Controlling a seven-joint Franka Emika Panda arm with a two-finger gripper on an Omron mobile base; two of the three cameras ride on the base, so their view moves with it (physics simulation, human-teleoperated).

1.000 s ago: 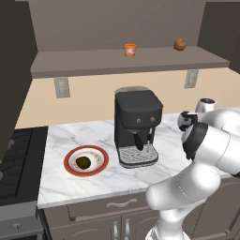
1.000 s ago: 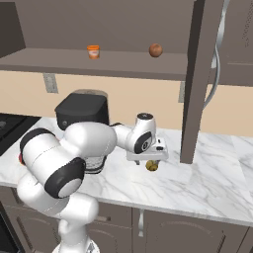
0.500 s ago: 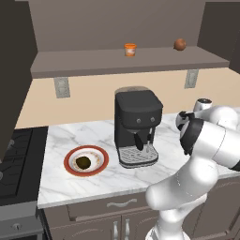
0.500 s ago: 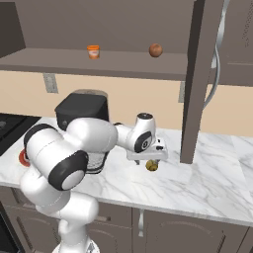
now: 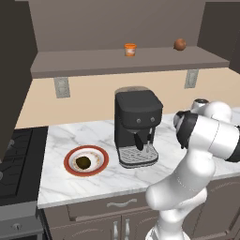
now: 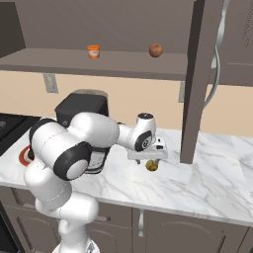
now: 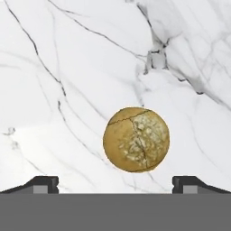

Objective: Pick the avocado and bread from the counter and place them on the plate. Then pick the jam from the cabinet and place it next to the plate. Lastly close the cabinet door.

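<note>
The bread [image 7: 136,139], a tan-yellow cracked lump, lies on the white marble counter [image 7: 67,67]. My gripper [image 7: 115,182] hangs open just above it, a fingertip on either side and well clear of it. In the right base view the gripper [image 6: 148,158] sits over the bread [image 6: 151,166], beside the open cabinet door [image 6: 197,74]. The dark avocado [image 5: 83,162] rests on the red-rimmed plate [image 5: 101,161] at the counter's left. The orange jam [image 5: 130,49] stands on the open cabinet shelf [image 5: 93,61].
A black coffee machine [image 5: 137,126] stands between the plate and the bread. A reddish-brown ball [image 5: 179,44] sits on the shelf right of the jam. The open door's silver handle [image 6: 217,64] juts out. A stove [image 5: 14,159] borders the counter's left end.
The arm's elbow has swung a little to the side. The gripper stays open over the bread, which has not moved.
</note>
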